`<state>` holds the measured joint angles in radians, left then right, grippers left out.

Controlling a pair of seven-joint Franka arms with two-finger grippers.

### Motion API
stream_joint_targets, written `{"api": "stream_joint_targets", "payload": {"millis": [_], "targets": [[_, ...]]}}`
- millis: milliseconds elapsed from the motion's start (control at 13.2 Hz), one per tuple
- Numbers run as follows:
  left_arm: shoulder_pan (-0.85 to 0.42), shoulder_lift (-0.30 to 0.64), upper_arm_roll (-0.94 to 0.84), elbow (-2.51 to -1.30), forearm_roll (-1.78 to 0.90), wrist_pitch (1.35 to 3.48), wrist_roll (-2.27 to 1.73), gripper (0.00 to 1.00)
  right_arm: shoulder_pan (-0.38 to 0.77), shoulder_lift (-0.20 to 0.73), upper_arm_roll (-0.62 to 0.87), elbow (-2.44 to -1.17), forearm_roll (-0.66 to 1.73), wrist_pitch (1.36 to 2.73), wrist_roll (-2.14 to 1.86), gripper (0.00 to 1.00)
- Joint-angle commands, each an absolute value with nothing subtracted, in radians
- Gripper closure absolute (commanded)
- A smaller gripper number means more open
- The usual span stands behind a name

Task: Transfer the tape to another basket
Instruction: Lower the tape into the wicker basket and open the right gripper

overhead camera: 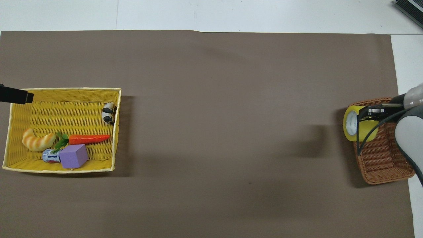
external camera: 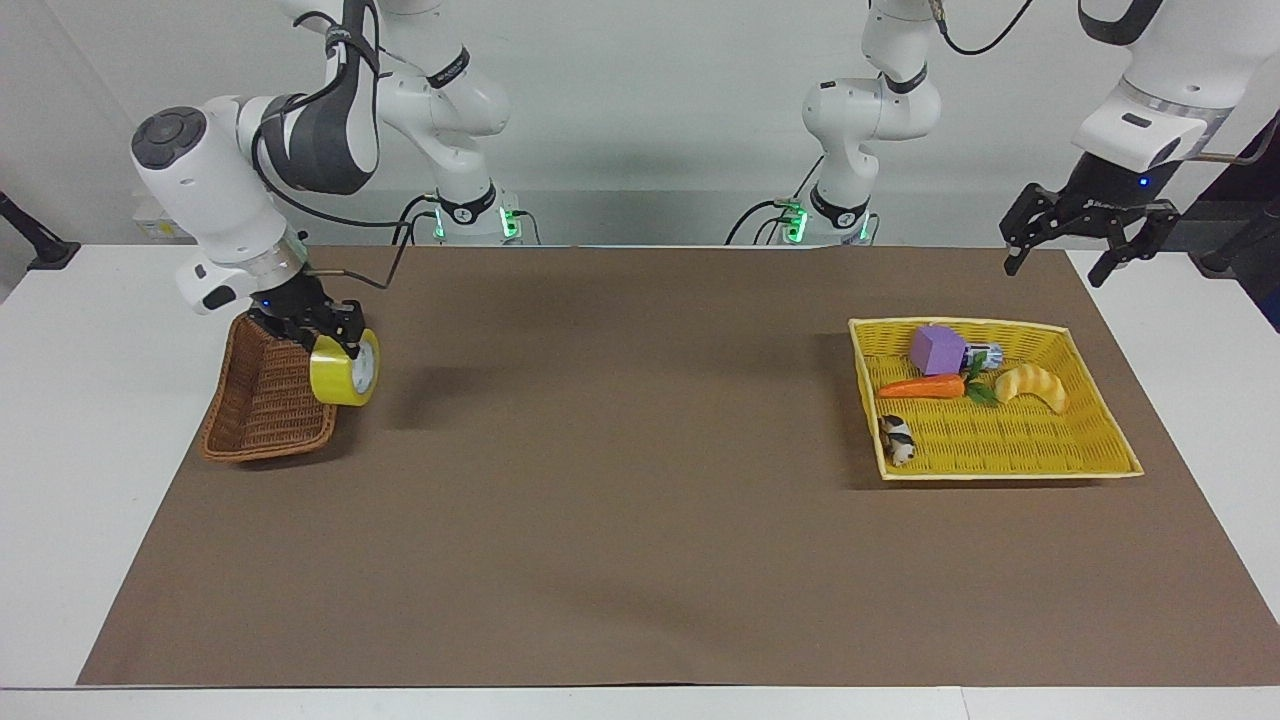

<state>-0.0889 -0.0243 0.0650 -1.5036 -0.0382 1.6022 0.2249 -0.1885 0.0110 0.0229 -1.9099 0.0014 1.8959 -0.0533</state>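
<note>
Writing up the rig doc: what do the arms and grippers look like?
Both arms: glossy white shells with dark grey joint sections, green lights at the bases. A silver ring sits above each black gripper, and a thin black cable loops along each wrist. Right gripper; left gripper.
</note>
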Motion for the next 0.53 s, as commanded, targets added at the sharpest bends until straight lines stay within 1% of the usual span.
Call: {"api": "stream_joint_targets", "payload": {"millis": [0, 226, 453], "targets": [[-0.081, -0.06, 0.054, -1.509, -0.023, 1.566, 0.238, 0.0, -0.287, -0.037, 0.035, -1.968, -0.06, 1.885, -0.115, 1.0], [-0.081, -0.06, 0.055, -1.511, -0.023, 1.568, 0.236, 0.0, -0.353, -0.037, 0.037, -2.028, -0.064, 1.908, -0.179, 1.0], [-0.081, -0.06, 0.054, -1.511, -0.023, 1.575, 0.233, 0.0, -0.386, -0.003, 0.037, -2.083, -0.066, 1.995, -0.236, 1.0]]}}
